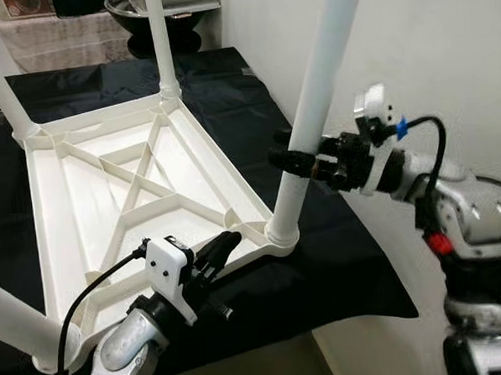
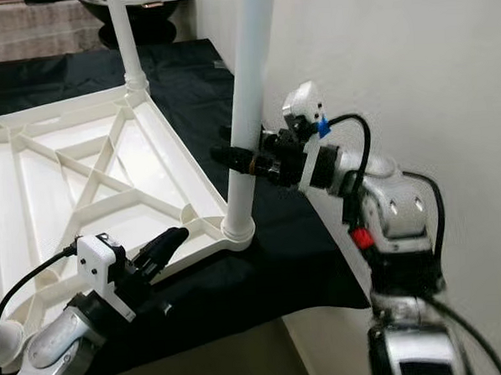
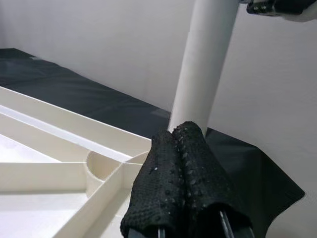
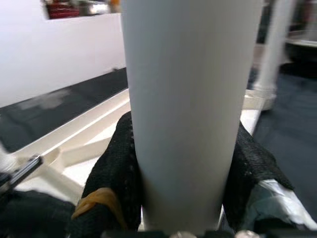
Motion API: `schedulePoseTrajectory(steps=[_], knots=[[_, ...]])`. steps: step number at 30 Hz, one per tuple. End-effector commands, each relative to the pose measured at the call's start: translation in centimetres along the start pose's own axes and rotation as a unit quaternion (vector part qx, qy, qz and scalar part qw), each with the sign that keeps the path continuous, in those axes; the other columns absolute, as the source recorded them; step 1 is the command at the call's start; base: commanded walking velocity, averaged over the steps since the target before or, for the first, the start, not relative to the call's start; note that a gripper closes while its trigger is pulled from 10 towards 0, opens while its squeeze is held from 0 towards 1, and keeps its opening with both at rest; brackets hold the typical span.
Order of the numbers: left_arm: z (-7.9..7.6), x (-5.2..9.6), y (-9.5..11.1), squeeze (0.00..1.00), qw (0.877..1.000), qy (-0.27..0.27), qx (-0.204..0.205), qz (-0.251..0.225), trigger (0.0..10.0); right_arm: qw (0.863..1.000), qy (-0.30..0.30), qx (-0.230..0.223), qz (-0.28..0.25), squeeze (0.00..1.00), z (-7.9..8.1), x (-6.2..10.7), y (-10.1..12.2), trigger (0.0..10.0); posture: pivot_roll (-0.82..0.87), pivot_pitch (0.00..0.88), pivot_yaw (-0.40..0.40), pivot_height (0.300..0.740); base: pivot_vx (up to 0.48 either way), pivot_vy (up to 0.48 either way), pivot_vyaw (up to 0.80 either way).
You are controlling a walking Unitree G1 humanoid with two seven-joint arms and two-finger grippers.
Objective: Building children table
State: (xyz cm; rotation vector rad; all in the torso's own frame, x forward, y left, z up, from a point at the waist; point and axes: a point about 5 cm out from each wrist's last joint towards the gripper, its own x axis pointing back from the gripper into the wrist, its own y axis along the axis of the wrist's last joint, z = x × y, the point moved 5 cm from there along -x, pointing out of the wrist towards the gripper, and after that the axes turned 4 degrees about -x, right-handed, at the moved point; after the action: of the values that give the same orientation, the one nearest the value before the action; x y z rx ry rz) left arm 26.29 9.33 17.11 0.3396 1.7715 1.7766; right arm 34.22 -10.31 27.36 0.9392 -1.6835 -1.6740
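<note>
A white plastic children's table top point(image 1: 83, 196) lies upside down on a black cloth, ribs up. White legs stand in its corner sockets. The near right leg point(image 1: 310, 117) rises upright from its socket point(image 1: 281, 234). My right gripper point(image 1: 289, 162) is shut on this leg partway up, one finger on each side; the leg point(image 4: 190, 109) stands between the black fingers point(image 4: 111, 173). My left gripper point(image 1: 224, 243) is shut with nothing in it and rests at the table top's near rim, left of that socket. Its closed fingertips point(image 3: 181, 163) point toward the leg point(image 3: 200, 64).
The black cloth point(image 1: 339, 267) covers a low surface whose near right corner hangs over the floor. A white wall point(image 1: 428, 44) runs close along the right. A dark round bowl-like object point(image 1: 145, 21) sits at the back. Other legs point(image 1: 163, 41) stand at the far corners.
</note>
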Motion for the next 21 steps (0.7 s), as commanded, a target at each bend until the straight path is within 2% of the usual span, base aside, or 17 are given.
schedulePoseTrajectory(steps=[1, 2, 3, 4, 5, 8, 9, 14, 15, 16, 19, 20, 21], knots=[[-0.1, 0.1, -0.6, 0.0, 1.0, 0.0, 0.008, 0.009, 10.0, 0.972, -0.219, 0.001, 0.084, 0.0, -3.2, 1.3, -4.1, 0.0, -0.08, 0.127, -0.116, 0.74, 0.0, 0.0, 0.0], [-0.1, 0.1, -0.6, 0.0, 1.0, 0.0, 0.008, 0.009, 10.0, 0.972, -0.219, 0.001, 0.084, 0.0, -3.2, 1.3, -4.1, 0.0, -0.08, 0.127, -0.116, 0.74, 0.0, 0.0, 0.0], [0.0, -0.1, -0.7, 0.0, 1.0, 0.002, 0.008, 0.007, 10.0, 0.949, -0.289, 0.02, 0.127, 0.0, -1.3, 1.7, -7.4, 0.0, -0.1, 0.123, -0.093, 0.74, 0.0, 0.0, 0.0], [0.0, -0.1, -0.7, 0.0, 1.0, 0.002, 0.008, 0.007, 10.0, 0.949, -0.289, 0.02, 0.127, 0.0, -1.3, 1.7, -7.4, 0.0, -0.1, 0.123, -0.093, 0.74, 0.0, 0.0, 0.0], [-0.1, -0.3, -0.8, 0.0, 1.0, 0.0, 0.009, 0.006, 10.0, 0.94, -0.308, 0.028, 0.142, 0.0, 0.3, 1.5, -8.7, 0.0, -0.1, 0.109, -0.106, 0.74, 0.0, 0.0, 0.0], [-0.1, -0.4, -0.9, 0.0, 1.0, -0.001, 0.01, 0.005, 10.0, 0.94, -0.309, 0.024, 0.144, 0.0, 1.0, 0.8, -9.0, 0.0, -0.1, 0.099, -0.114, 0.74, 0.0, 0.0, 0.0], [-0.1, -0.5, -0.9, 0.0, 1.0, -0.001, 0.011, 0.004, 10.0, 0.948, -0.287, 0.014, 0.137, 0.0, 1.4, 0.0, -8.7, 0.0, -0.11, 0.099, -0.113, 0.74, 0.0, 0.0, 0.0], [-0.2, -0.5, -0.9, 0.0, 1.0, 0.002, 0.01, 0.002, 10.0, 0.954, -0.271, -0.014, 0.125, 0.0, 1.9, -1.6, -8.0, 0.0, -0.1, 0.102, -0.122, 0.74, 0.0, 0.0, 0.0], [-0.2, -0.4, -0.8, 0.0, 1.0, 0.004, 0.009, 0.002, 10.0, 0.956, -0.265, -0.02, 0.126, 0.0, 2.3, -1.8, -8.1, 9.6, -0.09, 0.101, -0.12, 0.74, 0.0, 0.0, 0.0], [-0.2, -0.4, -0.8, 0.0, 1.0, 0.006, 0.009, 0.002, 10.0, 0.963, -0.242, -0.046, 0.104, 0.0, 2.7, -2.5, -7.5, 10.0, -0.09, 0.105, -0.118, 0.74, 0.0, 0.0, 0.0], [-0.2, -0.3, -0.8, 0.0, 1.0, 0.006, 0.009, 0.002, 10.0, 0.968, -0.226, -0.066, 0.084, 0.0, 3.2, -3.0, -6.7, 10.0, -0.09, 0.106, -0.117, 0.74, 0.0, 0.0, 0.0], [-0.2, -0.2, -0.7, 0.0, 1.0, 0.006, 0.009, 0.002, 10.0, 0.977, -0.185, -0.087, 0.054, 0.0, 3.7, -3.7, -5.5, 10.0, -0.1, 0.113, -0.108, 0.74, 0.0, 0.0, 0.0], [-0.2, -0.2, -0.7, 0.0, 1.0, 0.004, 0.009, 0.003, 10.0, 0.989, -0.117, -0.093, 0.02, 1.0, 4.4, -4.1, -4.0, 10.0, -0.1, 0.118, -0.105, 0.74, 0.0, 0.0, 0.0]])
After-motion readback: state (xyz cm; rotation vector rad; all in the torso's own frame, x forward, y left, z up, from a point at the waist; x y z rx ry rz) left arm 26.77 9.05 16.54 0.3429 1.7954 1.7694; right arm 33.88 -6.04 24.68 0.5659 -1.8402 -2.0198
